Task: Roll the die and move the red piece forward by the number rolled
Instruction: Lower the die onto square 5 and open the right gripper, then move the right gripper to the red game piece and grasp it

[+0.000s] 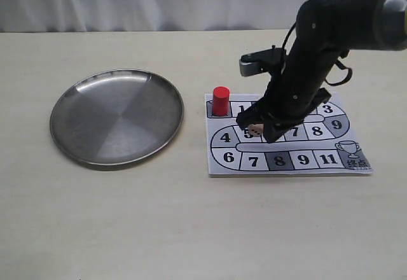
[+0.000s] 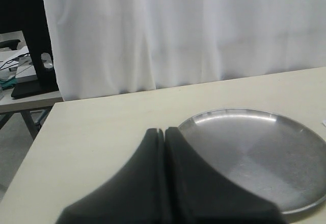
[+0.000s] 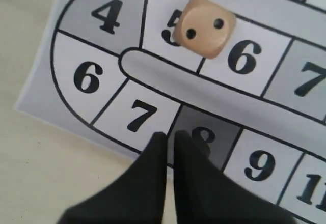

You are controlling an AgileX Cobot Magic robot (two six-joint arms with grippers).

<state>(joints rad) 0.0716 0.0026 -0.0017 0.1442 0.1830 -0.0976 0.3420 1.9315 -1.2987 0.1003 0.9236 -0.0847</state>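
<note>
- Beige die (image 3: 205, 26): on board (image 1: 222, 159), astride squares 5 and 6, toward the tabletop's right edge.
- Red piece (image 1: 220, 100): upright, nearer the far edge.
- Right gripper (image 3: 169, 137): fingers together, empty; we judge they must part first, then straddle the die squarely.
- Left gripper (image 2: 164, 131): fingers together.

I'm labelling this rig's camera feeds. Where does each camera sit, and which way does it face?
Exterior: off the arms, angled down at plate, board and red piece; right arm shows.
Left wrist: low, facing across the plate to a curtain; shut left gripper shows.
Right wrist: looking down on the board; shut right gripper shows.
Shared: exterior and right wrist both see the die on the board.
</note>
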